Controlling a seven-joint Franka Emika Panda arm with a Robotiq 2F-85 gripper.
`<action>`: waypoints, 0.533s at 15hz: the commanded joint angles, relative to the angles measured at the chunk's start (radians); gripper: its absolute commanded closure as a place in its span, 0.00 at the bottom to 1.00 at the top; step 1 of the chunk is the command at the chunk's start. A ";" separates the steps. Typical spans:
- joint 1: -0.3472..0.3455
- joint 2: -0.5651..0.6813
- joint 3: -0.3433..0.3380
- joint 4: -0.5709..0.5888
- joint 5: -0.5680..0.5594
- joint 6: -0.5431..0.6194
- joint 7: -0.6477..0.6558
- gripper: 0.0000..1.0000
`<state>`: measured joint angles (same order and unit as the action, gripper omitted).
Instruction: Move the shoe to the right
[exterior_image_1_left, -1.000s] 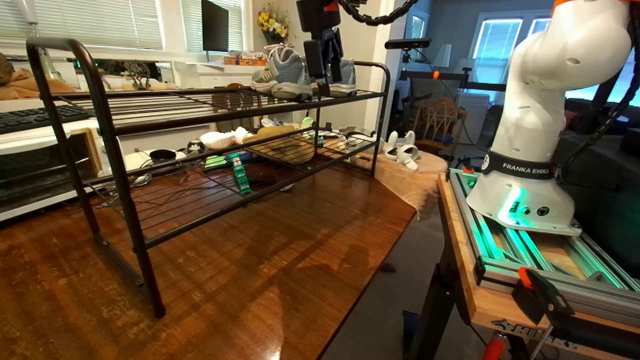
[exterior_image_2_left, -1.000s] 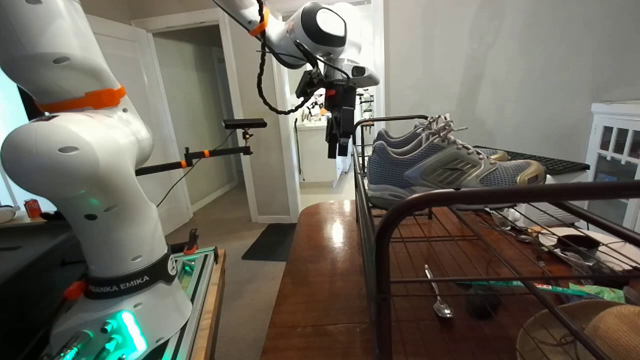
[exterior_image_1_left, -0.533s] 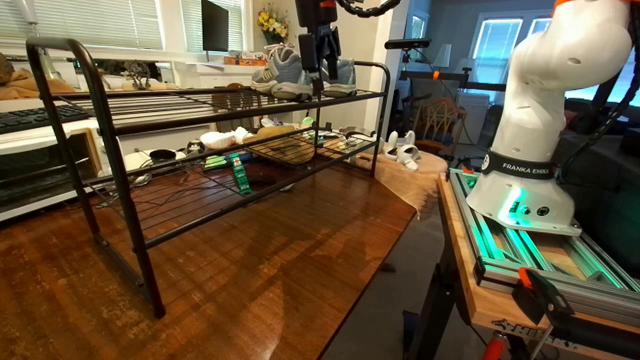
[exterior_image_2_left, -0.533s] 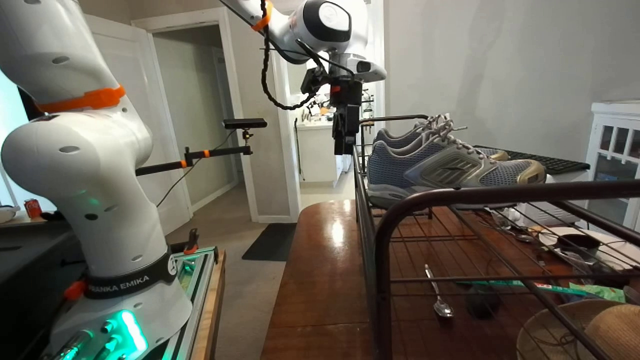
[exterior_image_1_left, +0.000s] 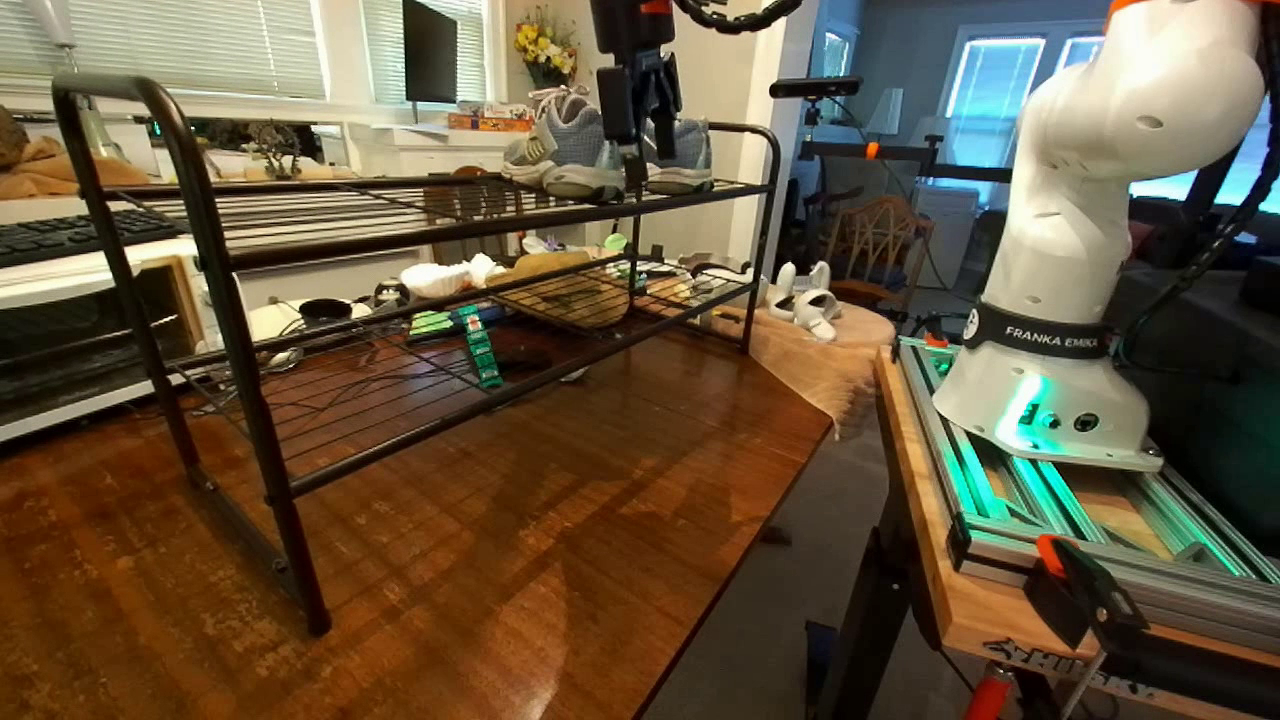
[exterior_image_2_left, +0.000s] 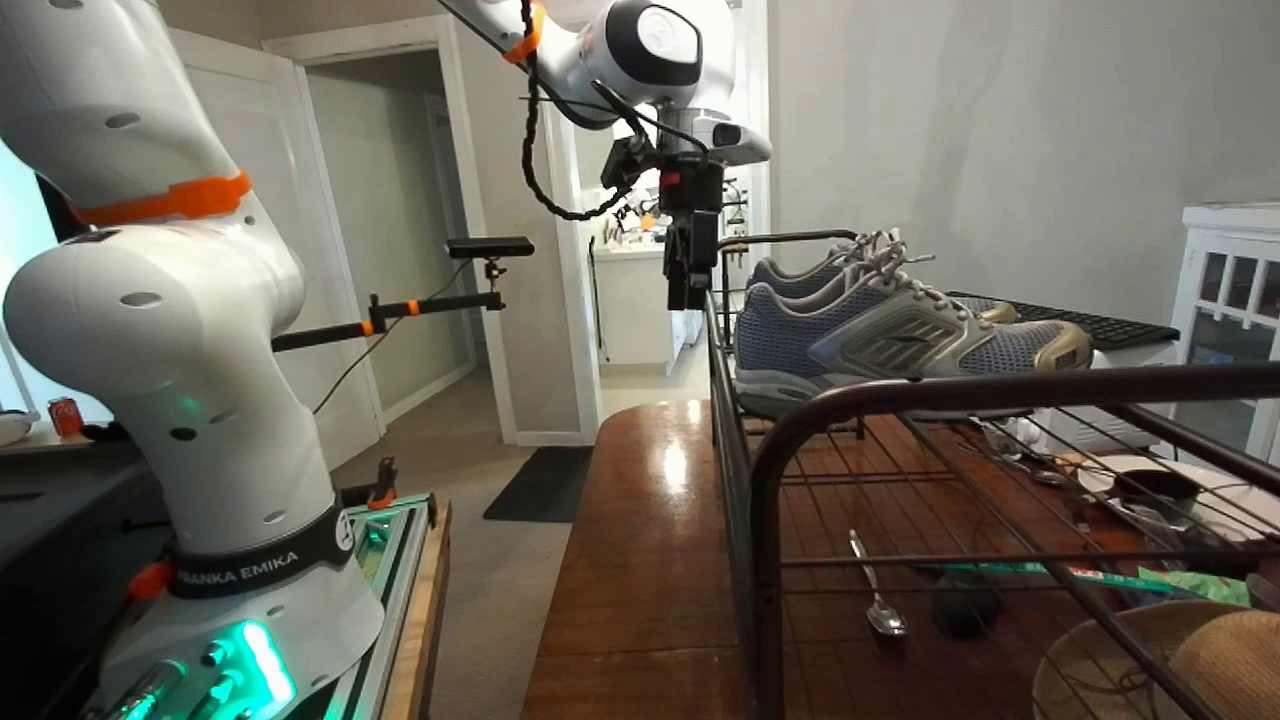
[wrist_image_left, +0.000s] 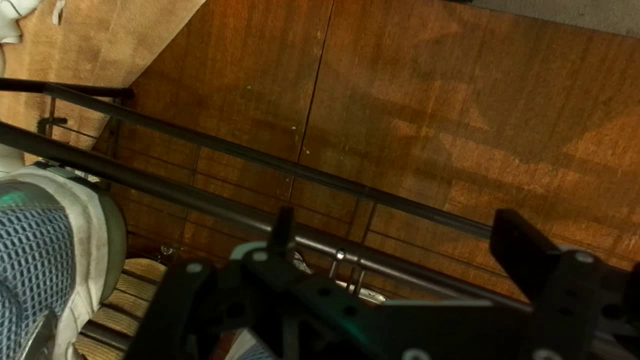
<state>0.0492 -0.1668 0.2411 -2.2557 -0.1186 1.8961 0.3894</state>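
A pair of grey-blue sneakers stands on the rack's top tier in both exterior views. In an exterior view, a near shoe (exterior_image_2_left: 900, 340) hides most of a far shoe (exterior_image_2_left: 800, 280); which one the task means I cannot tell. Beside their heels, outside the front rail, my gripper (exterior_image_2_left: 688, 285) hangs pointing down, apart from both. In the wrist view my gripper (wrist_image_left: 395, 220) is open, its jaws wide apart with the rail passing below. One shoe (wrist_image_left: 37, 240) fills the left edge there, while a sliver of another shows under the gripper body.
The dark wire rack (exterior_image_1_left: 400, 240) has tube end frames rising above its top tier. It stands on a brown wooden table (exterior_image_1_left: 560, 480). Beneath lie a spoon (exterior_image_2_left: 882, 612), a straw hat (exterior_image_2_left: 1235, 655) and other clutter. A keyboard (exterior_image_2_left: 1100, 328) rests beyond the shoes' toes.
Over the last second my gripper has shifted a little towards the rack and the shoes' heels, turning slightly, then held almost still. Both shoes have stayed in place.
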 joint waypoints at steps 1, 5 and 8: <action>0.025 0.001 -0.024 0.001 -0.004 -0.002 0.003 0.00; 0.025 0.001 -0.024 0.001 -0.004 -0.002 0.003 0.00; 0.008 0.008 -0.038 0.017 -0.010 0.026 0.073 0.00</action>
<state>0.0506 -0.1664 0.2318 -2.2528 -0.1204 1.8971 0.4021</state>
